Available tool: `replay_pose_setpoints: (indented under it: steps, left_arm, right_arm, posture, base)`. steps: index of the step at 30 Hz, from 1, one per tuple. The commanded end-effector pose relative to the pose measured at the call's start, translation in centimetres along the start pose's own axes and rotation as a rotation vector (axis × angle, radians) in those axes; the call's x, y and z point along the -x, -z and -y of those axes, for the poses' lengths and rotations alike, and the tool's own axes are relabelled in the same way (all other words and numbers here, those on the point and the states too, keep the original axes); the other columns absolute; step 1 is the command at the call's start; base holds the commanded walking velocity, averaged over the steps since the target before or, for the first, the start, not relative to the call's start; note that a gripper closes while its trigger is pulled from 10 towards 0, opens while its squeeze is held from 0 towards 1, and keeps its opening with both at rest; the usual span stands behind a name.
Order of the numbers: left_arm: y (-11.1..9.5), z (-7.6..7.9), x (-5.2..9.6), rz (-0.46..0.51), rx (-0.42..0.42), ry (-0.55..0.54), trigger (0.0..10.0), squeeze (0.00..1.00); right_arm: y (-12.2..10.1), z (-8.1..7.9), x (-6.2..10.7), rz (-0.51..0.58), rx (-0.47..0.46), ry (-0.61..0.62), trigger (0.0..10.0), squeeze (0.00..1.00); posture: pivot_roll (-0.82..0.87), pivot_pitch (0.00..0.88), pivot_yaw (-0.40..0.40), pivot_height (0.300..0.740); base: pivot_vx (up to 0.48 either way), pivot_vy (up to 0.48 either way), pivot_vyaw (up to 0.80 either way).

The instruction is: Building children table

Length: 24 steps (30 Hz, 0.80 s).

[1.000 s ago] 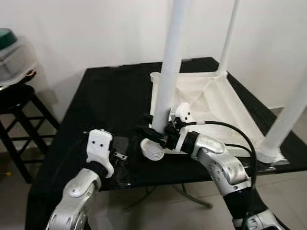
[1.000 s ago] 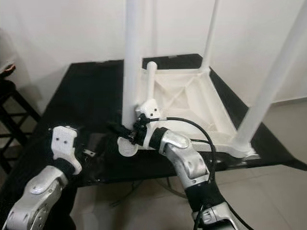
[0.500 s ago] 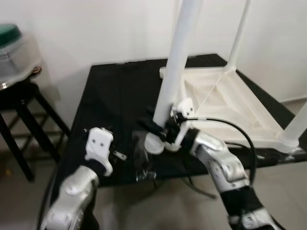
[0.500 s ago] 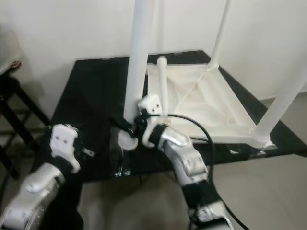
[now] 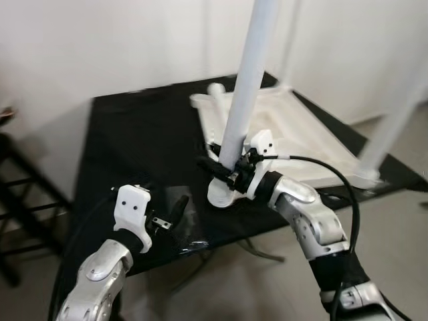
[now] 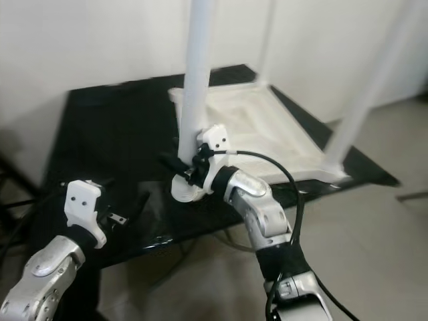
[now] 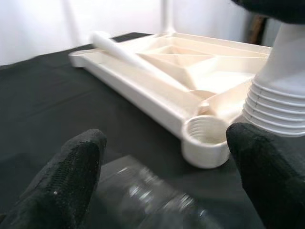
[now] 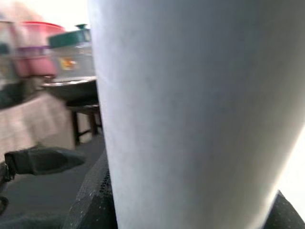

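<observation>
Now leg (image 5: 246,93) w/ R end effector (image 5: 224,175) nearer socket (image 7: 206,134)

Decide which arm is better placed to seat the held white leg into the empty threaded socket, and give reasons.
Right. Its end effector already grips the white leg just beside the threaded socket. The left end effector hangs open, holding nothing.

One upturned white tabletop (image 5: 294,127) lies on one black bench (image 5: 134,140). Four white legs: two stand fitted in right-hand corners, one (image 5: 215,89) lies loose on it, one (image 5: 247,87) is gripped in the right pincer (image 5: 221,170). Two pincers; the left pincer (image 5: 175,208) is beside one clear bag (image 7: 138,200).
</observation>
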<state>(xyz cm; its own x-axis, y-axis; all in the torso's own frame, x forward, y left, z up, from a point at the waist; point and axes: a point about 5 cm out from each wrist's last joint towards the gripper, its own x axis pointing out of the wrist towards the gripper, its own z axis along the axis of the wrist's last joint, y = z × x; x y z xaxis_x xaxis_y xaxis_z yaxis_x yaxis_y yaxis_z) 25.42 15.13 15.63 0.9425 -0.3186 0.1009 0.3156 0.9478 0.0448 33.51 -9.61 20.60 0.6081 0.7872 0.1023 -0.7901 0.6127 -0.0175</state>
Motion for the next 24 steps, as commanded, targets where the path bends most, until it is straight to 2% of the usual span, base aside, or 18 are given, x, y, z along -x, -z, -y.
replay_pose_setpoints:
  steps: [1, 5, 7, 10, 12, 17, 22, 24]
  left_arm:
    - [0.1, 0.0, 0.3, -0.003, 0.008, -0.003, 10.0, 0.0]
    - [0.1, 0.2, 0.4, -0.002, 0.006, -0.008, 10.0, 0.0]
    - [0.0, 0.1, 0.6, -0.001, 0.021, -0.013, 10.0, 0.0]
    - [0.1, -0.2, 0.7, 0.009, 0.071, -0.039, 10.0, 0.0]
    - [0.1, -0.3, 0.7, 0.01, 0.079, -0.042, 10.0, 0.0]
    - [0.2, -0.4, 0.6, 0.01, 0.096, -0.041, 10.0, 0.0]
    - [0.2, -0.5, 0.4, 0.012, 0.104, -0.04, 10.0, 0.0]
    - [0.2, -0.5, 0.3, 0.014, 0.107, -0.043, 10.0, 0.0]
  right_arm:
    - [-1.1, 0.3, -0.3, 0.031, 0.045, -0.007, 10.0, 0.0]
    - [-1.3, 0.1, -0.5, 0.048, 0.05, -0.02, 10.0, 0.0]
    - [-0.8, -0.8, -0.6, 0.04, 0.052, -0.05, 10.0, 0.0]
    - [0.0, -2.0, -0.7, 0.025, 0.038, -0.084, 10.0, 0.0]
    - [0.1, -2.1, -0.7, 0.02, 0.035, -0.086, 10.0, 0.0]
    - [0.4, -2.7, -0.6, 0.032, 0.005, -0.099, 10.0, 0.0]
    - [0.5, -2.9, -0.6, 0.03, 0.019, -0.105, 10.0, 0.0]
    - [0.4, -3.3, -0.6, 0.034, 0.018, -0.142, 10.0, 0.0]
  posture:
    - [-0.04, 0.084, 0.032, 0.74]
    - [-0.03, 0.087, 0.03, 0.74]
    - [-0.03, 0.088, 0.028, 0.74]
    - [-0.03, 0.085, 0.03, 0.74]
    - [-0.03, 0.085, 0.03, 0.74]
    - [-0.04, 0.077, 0.033, 0.74]
    - [-0.04, 0.073, 0.034, 0.74]
    - [-0.04, 0.07, 0.032, 0.74]
  base:
    - [0.0, 0.0, -0.8]
    - [0.0, 0.0, -0.32]
    - [0.0, 0.0, 0.0]
    - [0.302, 0.0, 0.0]
    - [0.322, 0.0, 0.0]
    - [0.332, 0.0, -0.8]
    - [0.334, 0.0, 0.0]
    - [0.336, 0.0, 0.0]
